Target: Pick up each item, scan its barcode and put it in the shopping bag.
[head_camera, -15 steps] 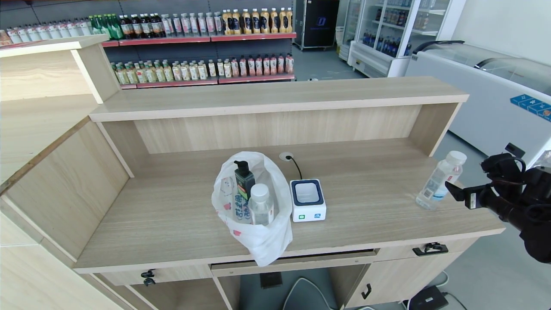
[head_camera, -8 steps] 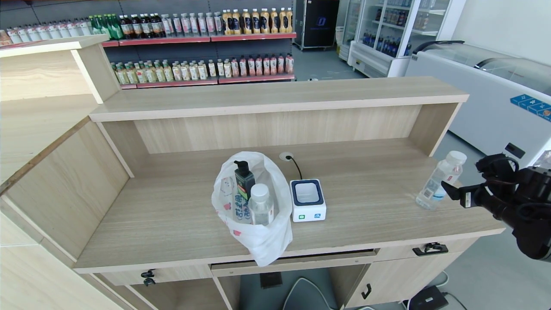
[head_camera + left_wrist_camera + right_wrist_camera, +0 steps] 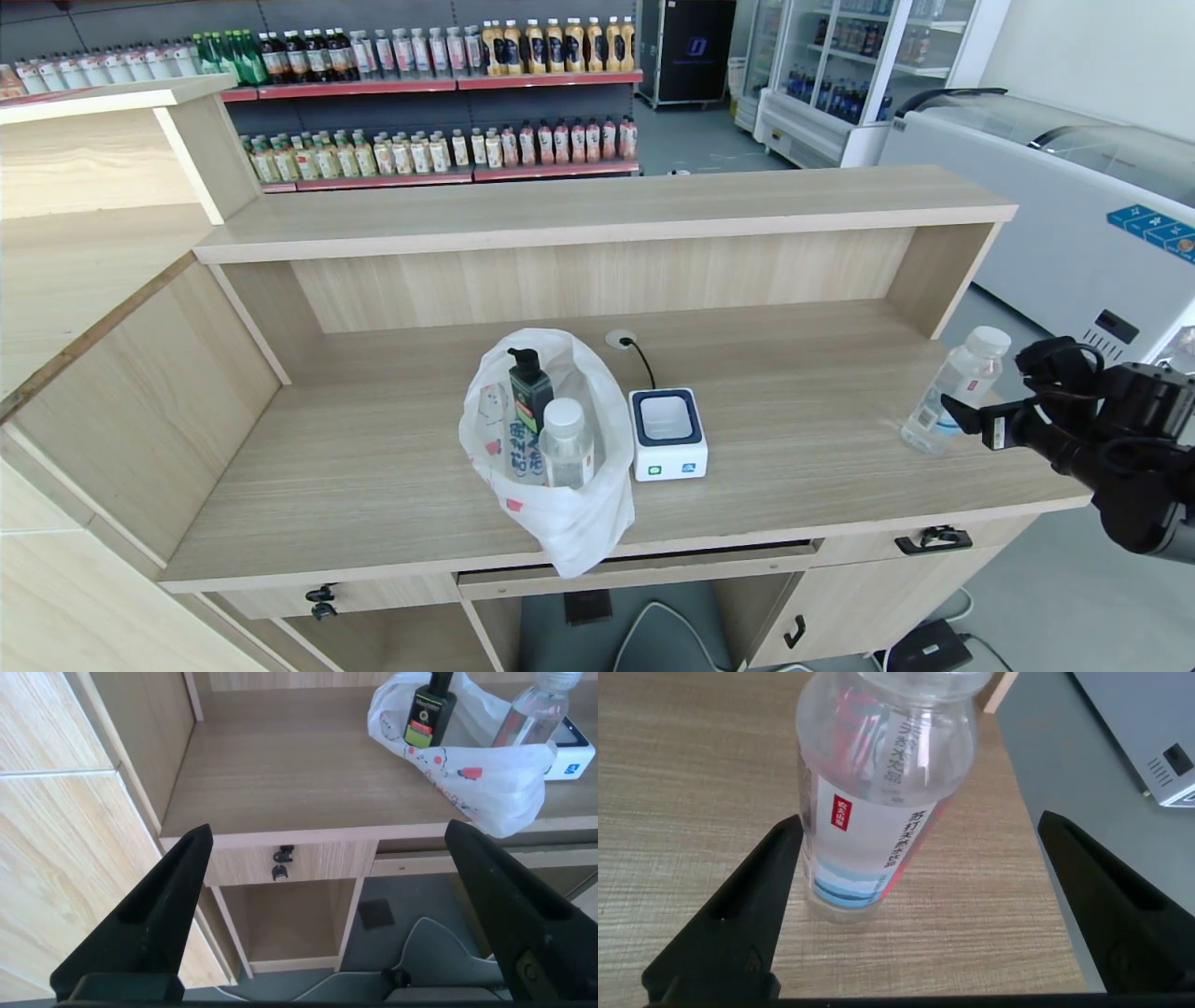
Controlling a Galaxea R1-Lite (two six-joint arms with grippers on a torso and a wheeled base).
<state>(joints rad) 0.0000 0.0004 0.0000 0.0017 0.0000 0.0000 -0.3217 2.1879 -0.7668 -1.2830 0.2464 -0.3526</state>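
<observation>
The right arm [image 3: 1120, 467] sticks out from the right side, low and nearly flat. The right hand [image 3: 971, 411] at its end points to the left and a little away from the robot. Its two fingers [image 3: 738, 924] are spread wide apart. The left hand [image 3: 327, 835] is held low and points ahead. Its two fingers [image 3: 523, 915] are spread wide apart too.

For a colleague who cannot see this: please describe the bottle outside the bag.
On the wooden counter, go to the right end, past the scanner. The clear white-capped bottle stands alone there; the similar one sits inside the bag.
</observation>
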